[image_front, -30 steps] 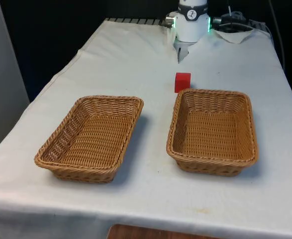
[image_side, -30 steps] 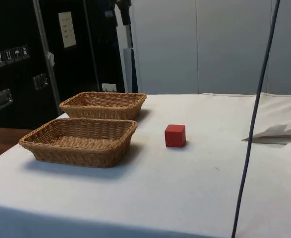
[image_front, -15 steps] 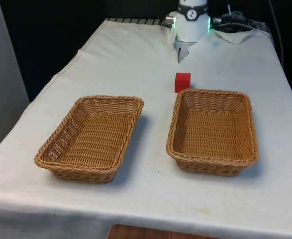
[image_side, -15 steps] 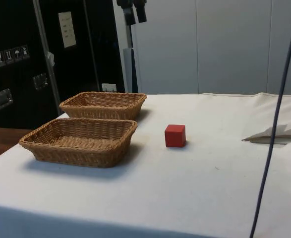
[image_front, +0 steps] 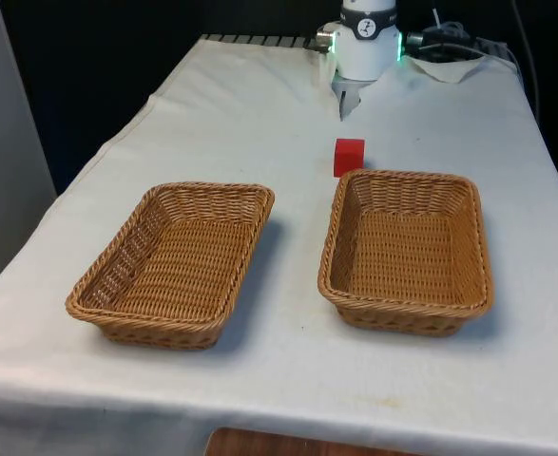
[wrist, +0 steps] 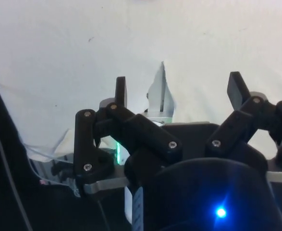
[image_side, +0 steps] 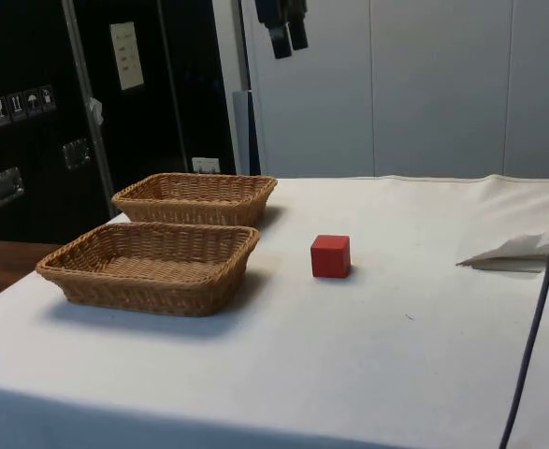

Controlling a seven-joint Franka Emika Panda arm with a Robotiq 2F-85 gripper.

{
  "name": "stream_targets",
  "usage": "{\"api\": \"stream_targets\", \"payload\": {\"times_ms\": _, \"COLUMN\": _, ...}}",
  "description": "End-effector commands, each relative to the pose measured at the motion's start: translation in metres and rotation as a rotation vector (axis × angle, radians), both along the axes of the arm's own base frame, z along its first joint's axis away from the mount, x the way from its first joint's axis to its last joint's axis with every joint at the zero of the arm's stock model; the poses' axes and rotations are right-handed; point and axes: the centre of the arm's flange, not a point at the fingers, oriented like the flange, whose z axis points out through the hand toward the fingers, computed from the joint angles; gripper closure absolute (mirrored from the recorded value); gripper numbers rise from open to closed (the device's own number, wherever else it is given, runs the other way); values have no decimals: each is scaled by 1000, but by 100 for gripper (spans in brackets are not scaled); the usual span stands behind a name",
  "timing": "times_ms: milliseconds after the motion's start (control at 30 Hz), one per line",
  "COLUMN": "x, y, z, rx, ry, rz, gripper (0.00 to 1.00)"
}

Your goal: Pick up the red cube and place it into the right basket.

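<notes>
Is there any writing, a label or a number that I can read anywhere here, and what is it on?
Nothing here can be read.
Pale label on the dark cabinets, side view: print too small to read.
Row of small symbol stickers on the same cabinets: pictograms, too small to make out.
Red cube, two wicker baskets, white cloth: no writing.

Gripper [image_side: 287, 35] cut off by side view's top edge; arm above unseen.
</notes>
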Motion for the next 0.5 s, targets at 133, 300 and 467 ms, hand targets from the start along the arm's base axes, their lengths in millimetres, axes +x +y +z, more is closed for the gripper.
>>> {"api": "stream_targets", "payload": {"times_ms": 133, "x": -12, "y": -2, "z": -10, "rx": -30, "ry": -10, "rz": -9, "gripper": 0}}
{"api": "stream_targets", "payload": {"times_ms": 300, "x": -23, "y": -3, "z": -20, "rx": -46, "ry": -8, "rz": -15, "gripper": 0}}
{"api": "stream_targets", "payload": {"times_ms": 467, "x": -29, "y": -4, "z": -30, "rx": -49, "ry": 6, "rz": -19, "gripper": 0}}
